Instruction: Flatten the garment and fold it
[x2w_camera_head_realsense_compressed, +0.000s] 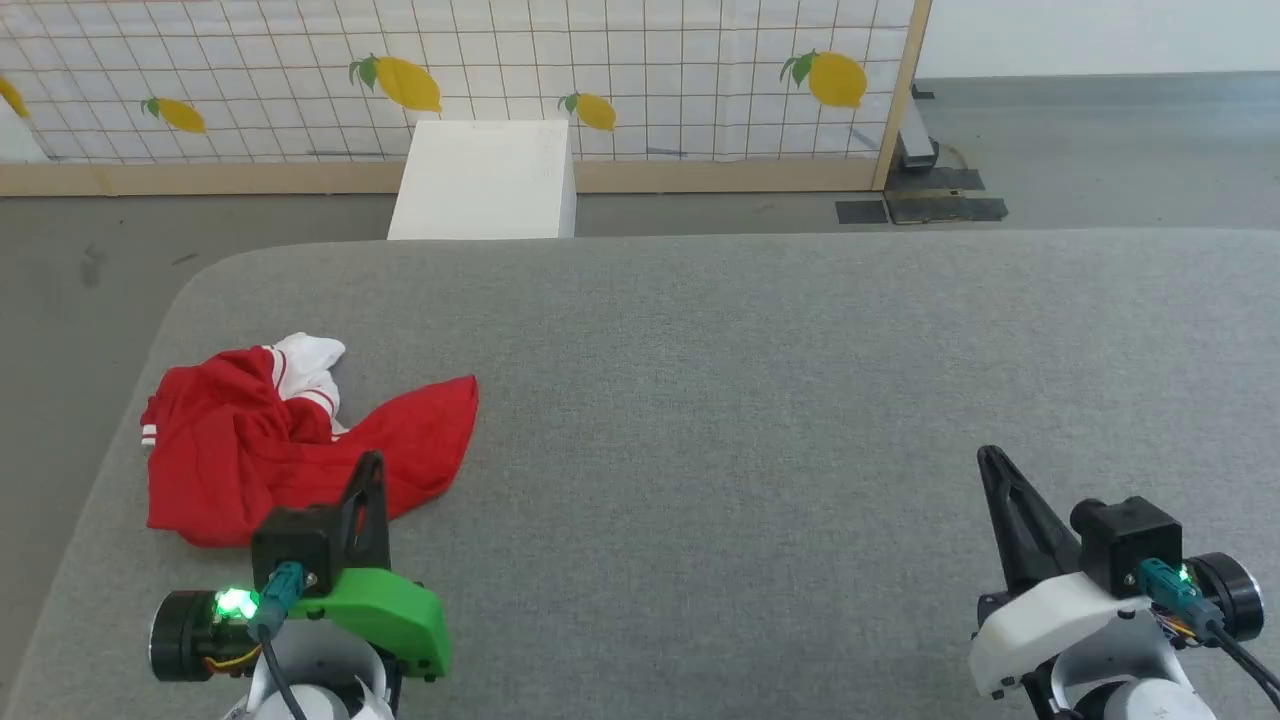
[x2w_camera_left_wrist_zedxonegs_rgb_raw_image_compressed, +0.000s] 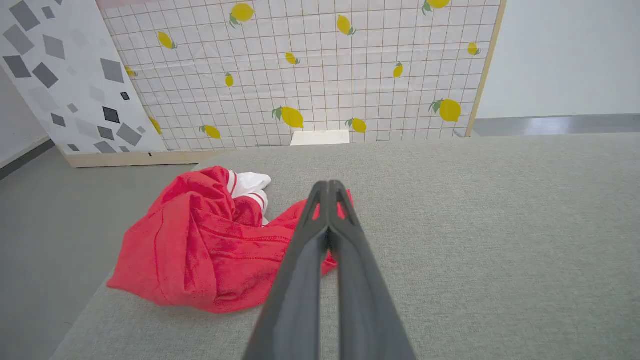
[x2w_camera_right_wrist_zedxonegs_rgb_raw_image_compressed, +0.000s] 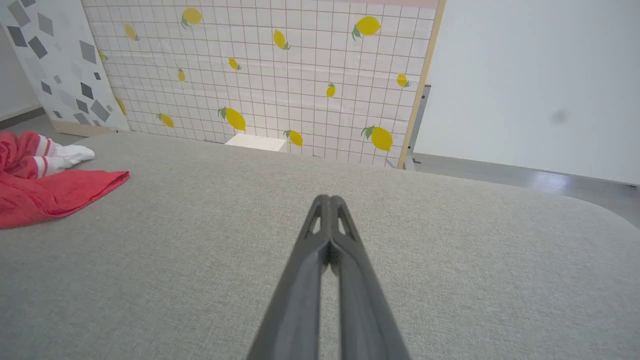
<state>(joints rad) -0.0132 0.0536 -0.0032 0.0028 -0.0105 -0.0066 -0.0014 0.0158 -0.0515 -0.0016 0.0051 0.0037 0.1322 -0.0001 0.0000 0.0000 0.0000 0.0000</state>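
Hidden: part of the garment (x2w_camera_head_realsense_compressed: 230, 450) is covered by the left gripper (x2w_camera_head_realsense_compressed: 372, 460); contact perhaps none.
Garment: crumpled at the surface's (x2w_camera_head_realsense_compressed: 750, 380) left edge, just beyond that gripper.
Grippers: both clenched, empty; right gripper (x2w_camera_head_realsense_compressed: 988, 457) well apart.

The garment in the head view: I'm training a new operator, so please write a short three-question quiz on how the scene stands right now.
1. True or false: the garment lies spread flat on the grey surface.
2. Where on that surface does the garment lie? A: toward the robot's left. B: in the middle. C: toward the robot's right.
3. Fill in: the fingers of the left gripper and the right gripper are ____.

Key:
1. False. It is crumpled, with a white part sticking out at its far side.
2. A.
3. Shut, with nothing between them.
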